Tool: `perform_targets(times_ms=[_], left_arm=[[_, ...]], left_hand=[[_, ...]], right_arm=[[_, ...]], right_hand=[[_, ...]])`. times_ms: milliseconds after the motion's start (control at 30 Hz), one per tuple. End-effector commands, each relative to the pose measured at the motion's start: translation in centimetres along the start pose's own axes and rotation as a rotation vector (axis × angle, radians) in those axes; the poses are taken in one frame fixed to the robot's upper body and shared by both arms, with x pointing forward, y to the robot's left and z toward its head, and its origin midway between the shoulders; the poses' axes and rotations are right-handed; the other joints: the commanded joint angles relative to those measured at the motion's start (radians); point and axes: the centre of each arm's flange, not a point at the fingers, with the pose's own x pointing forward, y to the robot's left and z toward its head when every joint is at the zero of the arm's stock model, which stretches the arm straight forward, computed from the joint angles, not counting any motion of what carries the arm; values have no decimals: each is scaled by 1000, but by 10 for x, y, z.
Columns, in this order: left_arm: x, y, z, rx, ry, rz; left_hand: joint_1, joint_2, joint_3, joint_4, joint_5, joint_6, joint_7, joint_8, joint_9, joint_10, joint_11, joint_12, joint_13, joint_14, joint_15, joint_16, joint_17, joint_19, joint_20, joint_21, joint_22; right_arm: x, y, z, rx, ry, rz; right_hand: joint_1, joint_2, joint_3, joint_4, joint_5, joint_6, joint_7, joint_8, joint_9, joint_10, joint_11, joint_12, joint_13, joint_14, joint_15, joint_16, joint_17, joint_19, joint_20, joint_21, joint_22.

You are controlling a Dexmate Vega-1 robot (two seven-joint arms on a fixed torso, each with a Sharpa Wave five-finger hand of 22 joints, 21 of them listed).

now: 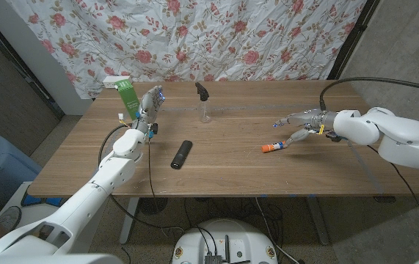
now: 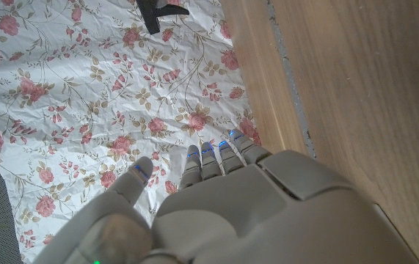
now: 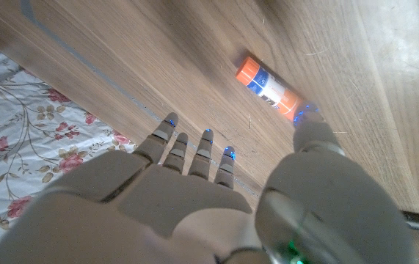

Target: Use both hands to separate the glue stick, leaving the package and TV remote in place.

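Glue stick (image 1: 271, 147): lies flat on the wooden desk (image 1: 224, 172), right of centre; white body with blue print and orange ends, clearest in the right wrist view (image 3: 269, 89).
Package (image 1: 126, 94): green and white, upright near the far left corner of the desk, just left of the left hand.
Left hand (image 1: 148, 107): raised above the far left part of the desk, fingers apart and holding nothing; in the left wrist view (image 2: 227, 209) its fingertips (image 2: 192, 155) reach toward the flowered cloth.
TV remote (image 1: 181, 154): black, flat on the desk, left of centre, near the left forearm and well apart from the glue stick.
Spray bottle (image 1: 204, 104): clear with a black trigger head, upright near the far edge at the middle.
Right hand (image 1: 301, 125): low over the desk, just right of the glue stick, fingers spread and gripping nothing; in the right wrist view (image 3: 216, 205) one fingertip is at the near end of the stick, contact uncertain.
Flowered cloth (image 1: 216, 37): hangs behind the desk.
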Motion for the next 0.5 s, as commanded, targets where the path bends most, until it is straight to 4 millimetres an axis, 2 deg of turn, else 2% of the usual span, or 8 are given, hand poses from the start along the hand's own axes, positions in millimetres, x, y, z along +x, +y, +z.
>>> perform_targets(times_ms=[33, 500], left_arm=[[-3, 0, 0, 2, 5, 14], [-5, 2, 2, 8, 12, 20]], left_hand=[[-6, 75, 7, -2, -2, 13, -2, 1, 3, 6, -1, -1, 3, 9, -2, -1, 0, 11, -25, 3, 4], [-6, 75, 9, -3, -2, 17, -3, 1, 3, 9, -2, -2, 3, 10, -1, -1, 0, 13, -25, 2, 4]], right_arm=[[4, 11, 4, -49, 21, 23], [22, 22, 7, -48, 5, 51]], right_hand=[[19, -4, 8, 2, -2, 14, -7, 9, 3, 14, -2, 5, 3, 12, 0, 8, 2, 4, 0, 5, 4], [55, -1, 20, 5, -2, 30, -20, 11, 4, 27, -4, 3, 3, 34, -9, 15, 3, 20, -3, 6, 4]])
